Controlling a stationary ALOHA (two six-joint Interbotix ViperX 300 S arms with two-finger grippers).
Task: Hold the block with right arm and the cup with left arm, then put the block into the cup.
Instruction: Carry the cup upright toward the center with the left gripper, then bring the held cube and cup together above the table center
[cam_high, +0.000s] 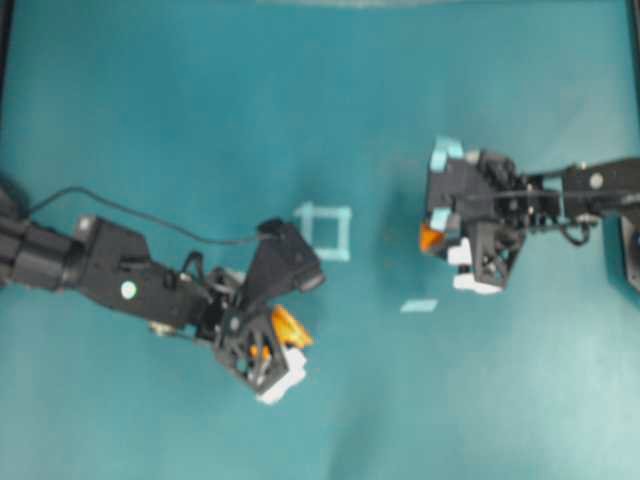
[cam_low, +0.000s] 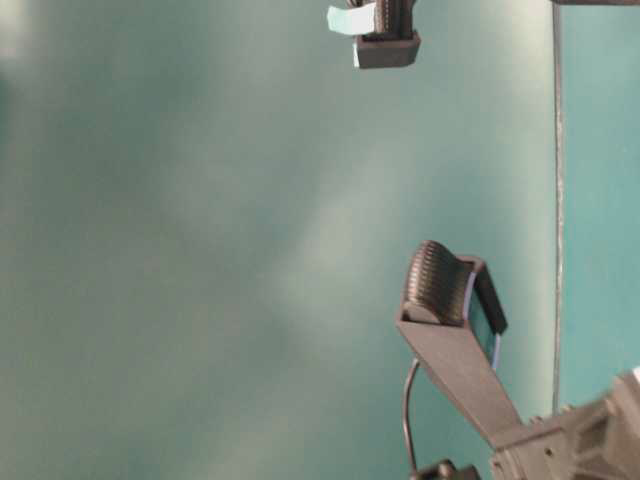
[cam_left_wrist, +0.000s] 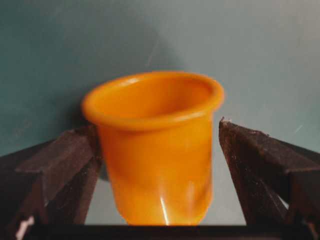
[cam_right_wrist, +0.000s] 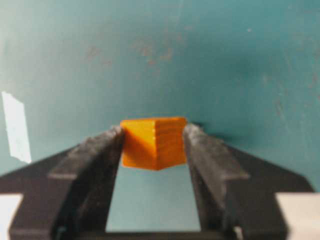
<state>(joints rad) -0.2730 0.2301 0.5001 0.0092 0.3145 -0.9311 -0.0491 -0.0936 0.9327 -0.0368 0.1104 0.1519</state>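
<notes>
The orange block is pinched between the fingers of my blue-taped right gripper at the right of the overhead view. In the right wrist view the block sits between both fingertips, touching each, above the teal surface; the gripper is shut on it. The yellow-orange cup sits in my untaped left gripper at lower centre-left. In the left wrist view the cup stands rim up between the fingers of that gripper. The left finger presses its wall and the right fingertip is a narrow gap away from it, just under the rim.
A pale blue tape square marks the teal table between the two arms, and a loose tape strip lies below the right gripper; it also shows in the right wrist view. The left arm's black cable trails behind it.
</notes>
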